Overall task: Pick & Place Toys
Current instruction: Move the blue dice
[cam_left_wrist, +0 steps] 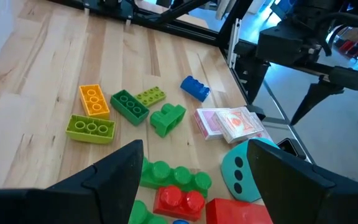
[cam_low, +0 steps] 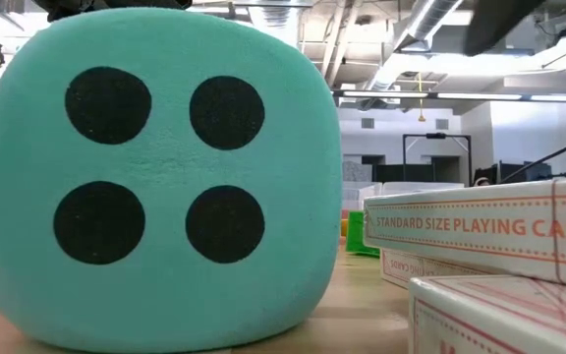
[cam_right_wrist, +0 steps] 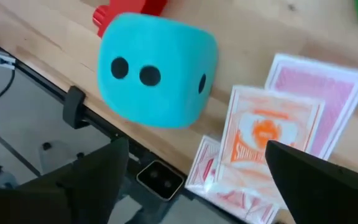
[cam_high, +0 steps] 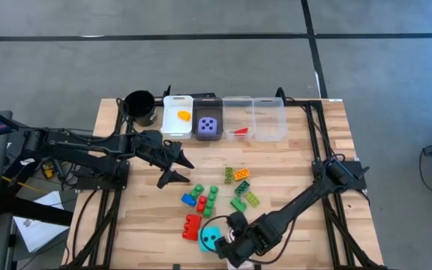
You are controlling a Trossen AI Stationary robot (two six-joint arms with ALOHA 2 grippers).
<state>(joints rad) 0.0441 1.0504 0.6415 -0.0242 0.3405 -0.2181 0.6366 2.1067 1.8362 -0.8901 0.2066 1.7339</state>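
High view: the right tool (cam_high: pixel 227 244) sits at the 6 o'clock edge of the bench (cam_high: pixel 298 172), fingers spread wide, holding nothing. The cyan die (cam_high: pixel 210 238) rests on the bench just beside it, toward 9 o'clock, next to a red brick (cam_high: pixel 192 226). Right wrist view shows the die (cam_right_wrist: pixel 157 68) apart from both fingers (cam_right_wrist: pixel 86 180), with three card packs (cam_right_wrist: pixel 266 134) lying just beside it at the bench edge.

The left tool (cam_high: pixel 177 166) hangs over the bench toward 9 o'clock of centre, fingers wide and empty. Left wrist view shows loose bricks ahead of it: orange (cam_left_wrist: pixel 94 100), dark green (cam_left_wrist: pixel 129 106), lime (cam_left_wrist: pixel 91 128) and blue (cam_left_wrist: pixel 195 88).

Four bins stand in a row at 12 o'clock. From 9 o'clock side to 3 o'clock side: the first bin (cam_high: pixel 177 115) holds an orange piece, the second bin (cam_high: pixel 208 117) holds the purple die (cam_high: pixel 208 124), the third bin (cam_high: pixel 237 118) holds a small red piece, and the fourth bin (cam_high: pixel 269 118) follows. A black cup (cam_high: pixel 139 106) stands beside the first bin.

Low view: the cyan die (cam_low: pixel 155 177) shows its four-dot face, with card packs (cam_low: pixel 480 231) stacked beside it.
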